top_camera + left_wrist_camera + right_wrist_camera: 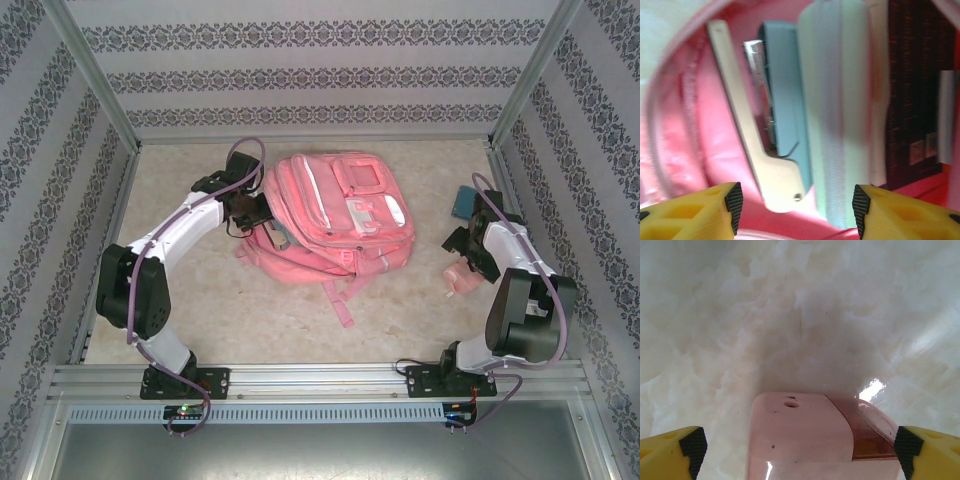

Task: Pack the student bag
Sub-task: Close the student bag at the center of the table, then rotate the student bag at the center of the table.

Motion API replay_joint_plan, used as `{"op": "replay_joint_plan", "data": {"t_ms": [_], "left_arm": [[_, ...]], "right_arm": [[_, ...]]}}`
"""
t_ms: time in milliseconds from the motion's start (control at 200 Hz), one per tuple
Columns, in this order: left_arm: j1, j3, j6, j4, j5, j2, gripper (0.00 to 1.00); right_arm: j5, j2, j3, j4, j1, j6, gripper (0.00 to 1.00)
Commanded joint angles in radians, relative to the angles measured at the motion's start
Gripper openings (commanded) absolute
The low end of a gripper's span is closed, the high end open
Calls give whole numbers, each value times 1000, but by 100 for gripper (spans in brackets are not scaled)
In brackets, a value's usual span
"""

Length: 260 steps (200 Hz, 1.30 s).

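The student bag [335, 215], a big pink backpack, lies flat mid-table with its opening turned left. My left gripper [252, 212] is at that opening. In the left wrist view it [796, 202] stands open, looking into the pink lining. Just beyond its fingers lie a blue and cream stapler [777, 125], a pale green pencil case and a dark maroon book [912, 90]. My right gripper [462, 262] hangs right of the bag over a pink pencil sharpener [457, 282]. That gripper [799, 446] is open wide, with the sharpener [800, 435] between the pads, touching neither.
A small blue object [465, 200] lies on the marble tabletop [400, 300] behind the right gripper. A pink strap [338, 300] trails from the bag toward the near edge. Patterned walls with metal posts [100, 80] close in the table on three sides.
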Motion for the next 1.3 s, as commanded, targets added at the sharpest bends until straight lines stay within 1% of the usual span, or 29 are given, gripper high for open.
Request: {"op": "replay_joint_plan", "data": {"t_ms": [0, 40, 75, 150, 180, 225, 315, 400, 475, 585, 684, 764, 854, 909, 979, 1099, 1179, 1294], "left_arm": [[10, 67, 48, -202, -196, -36, 63], [26, 72, 40, -255, -253, -41, 63], [41, 76, 47, -283, -280, -51, 64], [56, 77, 58, -312, -343, -88, 65], [62, 82, 68, -310, -352, -101, 65], [68, 91, 93, -280, -340, -112, 65], [71, 155, 169, -193, -215, -73, 66], [69, 290, 244, -157, -100, 44, 66], [69, 459, 293, -190, -34, 191, 65], [66, 720, 352, -251, 61, 438, 63], [55, 933, 389, -320, 95, 635, 62], [47, 1004, 404, -351, 116, 724, 61], [43, 953, 413, -351, 103, 742, 58], [42, 871, 415, -328, 85, 718, 56], [42, 722, 417, -275, 77, 652, 52], [41, 445, 394, -170, 62, 493, 49], [40, 288, 371, -128, 55, 401, 49], [21, 74, 319, -58, 80, 281, 49]], "right_arm": [[-32, -4, -42, -15, 6, 6, 98], [-28, -30, -48, -12, 10, 4, 98], [-28, -52, -49, -16, 14, 5, 98], [-19, -99, -39, -31, 36, 3, 98], [-10, -120, -33, -39, 52, 4, 98], [-3, -147, -22, -45, 75, 0, 98], [-12, -186, 6, -49, 142, 5, 98], [-37, -186, 24, -40, 216, 32, 98], [-60, -163, 33, -26, 281, 73, 97], [-78, -121, 28, 18, 394, 133, 92], [-79, -71, 28, 56, 483, 180, 85], [-104, -24, 20, 106, 533, 208, 79], [-140, 54, 35, 161, 567, 214, 69], [-158, 110, 60, 184, 572, 205, 62], [-164, 179, 110, 190, 574, 188, 54], [-153, 271, 219, 190, 571, 135, 53], [-160, 337, 310, 179, 568, 96, 53], [-169, 445, 458, 151, 566, 50, 53]]}}
